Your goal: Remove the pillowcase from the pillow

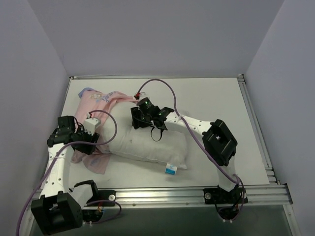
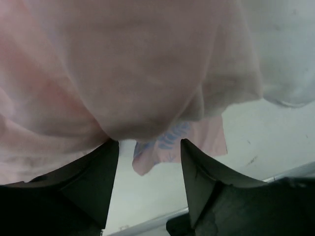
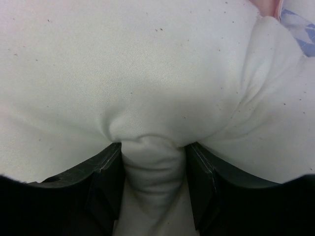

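Pillowcase: The pillowcase [image 1: 98, 101] is shown crumpled at the left of the overhead frame, trailing from upper left down past the pillow's left end. Whether that end is tucked inside it cannot be told.
Pillow: The pillow [image 1: 147, 145] is laid lengthwise at centre frame, almost wholly bared, with its label [image 1: 171, 169] at the lower right corner.
Right gripper: The right gripper [image 3: 152, 147] is clamped on a pinched ridge of the pillow's white cover, which fills the gap between its dark fingers [image 3: 101, 182].
Left gripper: The left gripper [image 2: 150, 147] is held with jaws apart. A sagging pink fold is draped at the fingertips but is not seen to be nipped.
Step in hand: The final separation is judged to be under way, with the pillow anchored on one side and the cover about to be seized on the other.
Next move: The left jaws would need to be closed on the pink fold. The fabric would then be drawn toward frame left while the pillow is pinned.
Materials: The cover is thin, limp and pale pink, with bluish print showing through. The cushion is plump, matte, lightly speckled white, and creases deeply where it is squeezed.
Table: The table [image 1: 216, 103] is pale and smooth, and is edged with metal rails.
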`<action>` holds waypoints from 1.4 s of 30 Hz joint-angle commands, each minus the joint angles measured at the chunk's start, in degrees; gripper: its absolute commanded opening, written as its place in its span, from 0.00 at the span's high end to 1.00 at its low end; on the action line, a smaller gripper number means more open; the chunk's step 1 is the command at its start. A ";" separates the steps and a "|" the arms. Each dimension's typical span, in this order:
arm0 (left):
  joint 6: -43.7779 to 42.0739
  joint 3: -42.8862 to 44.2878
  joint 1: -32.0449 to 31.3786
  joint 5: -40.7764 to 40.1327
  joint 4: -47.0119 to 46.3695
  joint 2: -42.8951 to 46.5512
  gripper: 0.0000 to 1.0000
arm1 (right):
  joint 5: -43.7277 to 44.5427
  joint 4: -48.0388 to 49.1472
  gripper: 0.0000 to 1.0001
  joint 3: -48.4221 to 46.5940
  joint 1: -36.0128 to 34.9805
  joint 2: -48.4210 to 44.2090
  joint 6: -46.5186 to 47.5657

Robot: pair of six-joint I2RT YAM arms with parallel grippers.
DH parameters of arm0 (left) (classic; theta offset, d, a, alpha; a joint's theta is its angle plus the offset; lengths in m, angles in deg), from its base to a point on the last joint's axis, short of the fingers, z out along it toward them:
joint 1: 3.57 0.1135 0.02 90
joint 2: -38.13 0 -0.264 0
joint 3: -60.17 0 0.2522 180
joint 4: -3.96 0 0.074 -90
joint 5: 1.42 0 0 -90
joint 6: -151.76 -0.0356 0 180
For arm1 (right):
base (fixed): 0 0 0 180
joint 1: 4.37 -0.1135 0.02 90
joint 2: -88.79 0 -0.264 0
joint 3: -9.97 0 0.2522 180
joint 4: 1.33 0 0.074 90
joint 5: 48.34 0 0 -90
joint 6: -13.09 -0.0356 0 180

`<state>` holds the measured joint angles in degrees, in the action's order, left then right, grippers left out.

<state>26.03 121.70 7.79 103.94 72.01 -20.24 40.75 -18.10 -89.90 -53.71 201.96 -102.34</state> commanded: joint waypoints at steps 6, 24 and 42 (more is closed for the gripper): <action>9.26 -4.08 0.16 3.99 -24.74 -3.93 0.97 | -1.99 -7.28 1.00 5.68 2.49 2.16 1.52; 11.30 14.44 13.78 -14.82 -31.34 -15.45 0.98 | 2.93 -15.97 1.00 23.17 19.19 -21.22 10.40; 18.50 34.13 5.00 3.26 -15.09 -6.84 0.98 | 11.54 -10.21 0.33 5.85 0.41 -32.21 18.92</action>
<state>41.05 146.94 13.34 100.66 56.18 -28.02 47.94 -33.31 -82.60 -48.64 175.03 -86.23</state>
